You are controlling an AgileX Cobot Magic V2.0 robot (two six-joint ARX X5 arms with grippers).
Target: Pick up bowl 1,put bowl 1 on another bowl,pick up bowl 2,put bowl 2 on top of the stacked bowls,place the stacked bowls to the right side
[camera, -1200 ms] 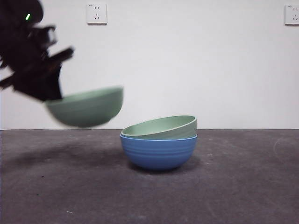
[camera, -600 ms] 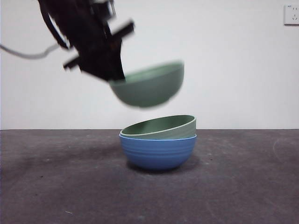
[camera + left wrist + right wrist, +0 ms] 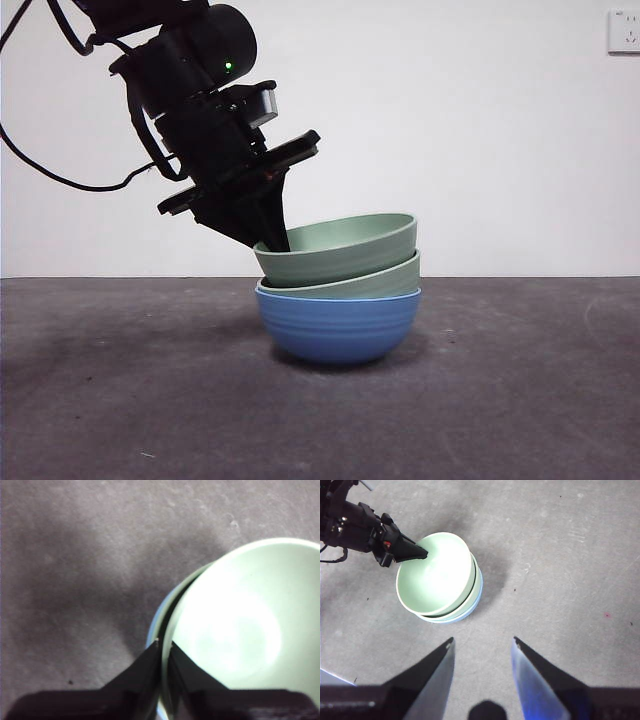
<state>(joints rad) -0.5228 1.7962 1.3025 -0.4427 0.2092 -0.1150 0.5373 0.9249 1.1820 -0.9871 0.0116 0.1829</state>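
Left gripper (image 3: 164,647) clamped on the near rim of bowl 2 (image 3: 338,249), one black jaw inside the wall and one outside, pinched close together. Reaching down from the upper left in the front view, dark arm and cable behind. Bowl 2, pale green, tilted, sitting in bowl 1 (image 3: 385,281), the other pale green one, itself nested at a slant in another bowl (image 3: 339,324), the blue ribbed one, resting on the grey table (image 3: 120,400) about mid-scene. The stacked bowls thus three high, rims not level, top rim raised on the side away from the gripper. Right gripper (image 3: 483,647) held high above the table, well apart from the stack, jaws part open and holding nothing. White wall (image 3: 480,140) behind, with a socket (image 3: 625,31) at the upper right.
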